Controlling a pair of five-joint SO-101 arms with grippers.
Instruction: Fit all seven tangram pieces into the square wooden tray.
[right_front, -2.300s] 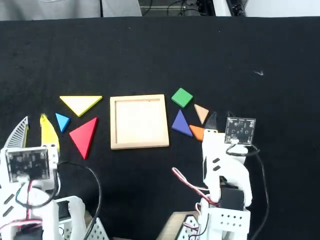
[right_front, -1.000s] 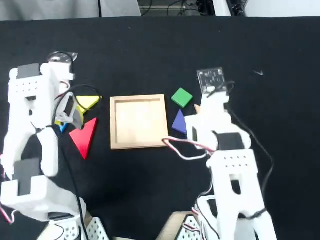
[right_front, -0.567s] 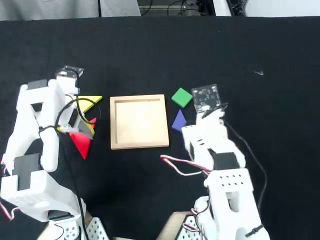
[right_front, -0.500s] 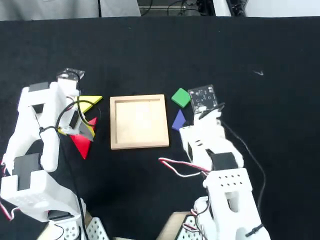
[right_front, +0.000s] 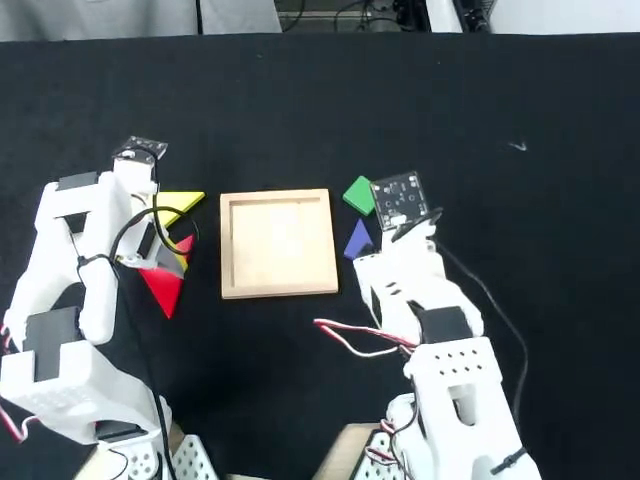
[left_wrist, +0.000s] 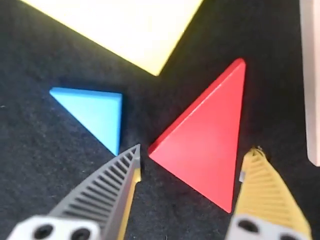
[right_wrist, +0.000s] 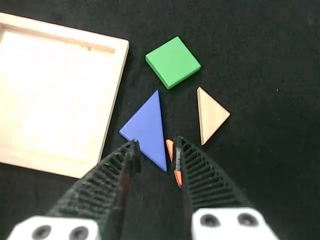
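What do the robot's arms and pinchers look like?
Both arms are chunky white plastic with black, red and white cables. The left gripper has one grey ribbed finger and one yellow one; the right gripper has two black ribbed fingers.

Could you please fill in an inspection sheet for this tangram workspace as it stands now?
Surface: black cloth table, flat, no spills seen.
Job's things: wooden tray empty. Yellow triangle, light blue triangle and red triangle lie on one side of it. Green square, blue triangle, tan triangle and a partly hidden orange piece lie on the other.
Clutter: one small pale fleck, too small to identify.
Grippers: left gripper has its fingers open astride the red triangle's corner. Right gripper has its fingers open at the blue triangle's tip.
Cables: red-and-white wire loops beside the right arm.
Surroundings: cables and equipment behind the table's far edge.
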